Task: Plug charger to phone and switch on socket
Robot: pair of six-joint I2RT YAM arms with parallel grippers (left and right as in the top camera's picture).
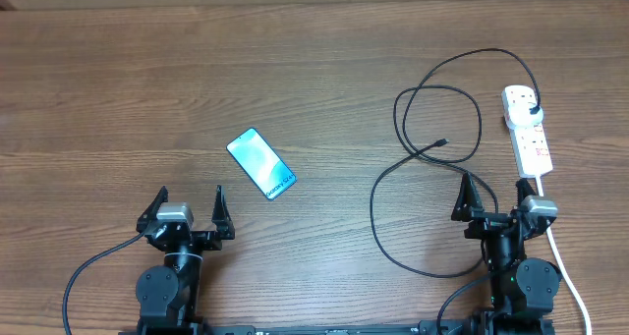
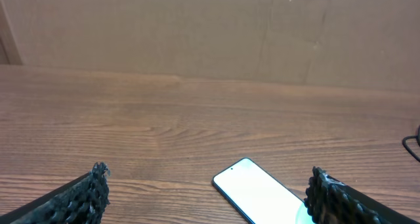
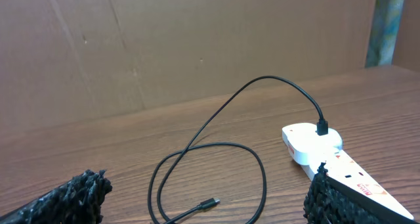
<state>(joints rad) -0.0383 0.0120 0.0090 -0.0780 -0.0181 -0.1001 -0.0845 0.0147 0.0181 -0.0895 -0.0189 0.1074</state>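
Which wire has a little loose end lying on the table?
The thin black charger cable: its small tip lies free on the table. The thick white cord just runs from the socket strip off the picture's edge.

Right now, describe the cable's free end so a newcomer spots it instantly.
Start at the white power strip on the right side of the wooden table; a thin black cable runs left from it in loose loops. The free end lies inside the upper loop, bare on the wood. It is the only small tip plugged into nothing.
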